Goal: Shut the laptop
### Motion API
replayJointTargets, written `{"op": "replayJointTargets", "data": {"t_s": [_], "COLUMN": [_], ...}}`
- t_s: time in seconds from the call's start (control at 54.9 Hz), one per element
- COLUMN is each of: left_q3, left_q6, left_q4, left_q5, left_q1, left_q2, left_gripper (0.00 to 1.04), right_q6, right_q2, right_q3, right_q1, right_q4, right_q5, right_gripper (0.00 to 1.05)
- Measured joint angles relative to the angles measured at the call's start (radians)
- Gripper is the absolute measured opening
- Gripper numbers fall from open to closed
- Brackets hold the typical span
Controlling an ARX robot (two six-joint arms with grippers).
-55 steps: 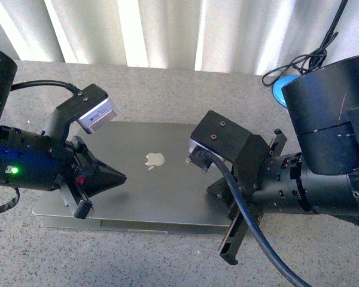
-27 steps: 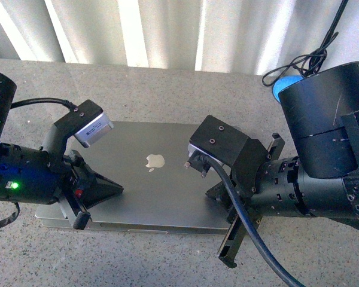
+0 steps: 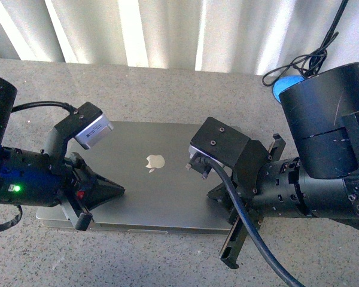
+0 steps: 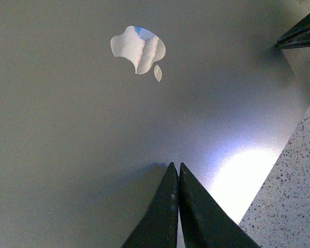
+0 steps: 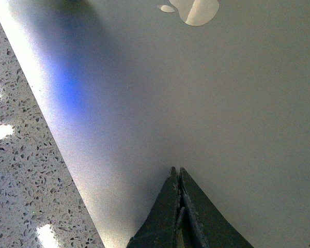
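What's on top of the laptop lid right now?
On the laptop, only its apple logo shows. The left gripper and right gripper, both shut, hang over the lid. Keyboard and screen are hidden under it.

The slim metal laptop (image 3: 149, 194) shows space-grey with a silver apple logo (image 3: 155, 161); the stone worktop (image 3: 167, 84) is grey, flecked black and white.

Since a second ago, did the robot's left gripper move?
Yes. In the front view the left gripper has dropped lower in the picture, further from the table's back edge, its closed tip over the laptop lid.
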Motion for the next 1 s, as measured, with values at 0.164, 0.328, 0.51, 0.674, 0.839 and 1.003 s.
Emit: {"op": "replayJointTargets", "data": {"t_s": [0.164,0.328,0.51,0.674,0.839,1.003], "left_q3": [-0.006,-0.024,-0.040,-0.071,-0.111,-0.177], "left_q6": [-0.018,-0.038,-0.063,-0.111,-0.161,-0.313], "left_q4": [0.033,0.082,0.130,0.236,0.340,0.591], "left_q5": [0.007,0.018,0.027,0.031,-0.008,-0.141], "left_q1": [0.000,0.008,0.022,0.037,0.061,0.115], "left_q2": [0.017,0.039,0.058,0.084,0.085,0.026], "left_gripper": [0.04,0.04,0.04,0.04,0.04,0.04], "right_q6": [-0.001,-0.008,-0.011,-0.015,-0.017,-0.001], "right_q2": [0.008,0.020,0.024,0.024,0.001,-0.100], "right_q3": [-0.002,-0.005,-0.006,-0.007,-0.021,-0.045], "right_q1": [0.000,0.000,0.001,0.002,-0.002,-0.029], "right_q4": [0.000,0.003,0.002,0.000,-0.005,-0.003], "right_q5": [0.003,0.008,0.015,0.027,0.035,0.047], "right_gripper": [0.01,0.01,0.01,0.01,0.01,0.01]}}
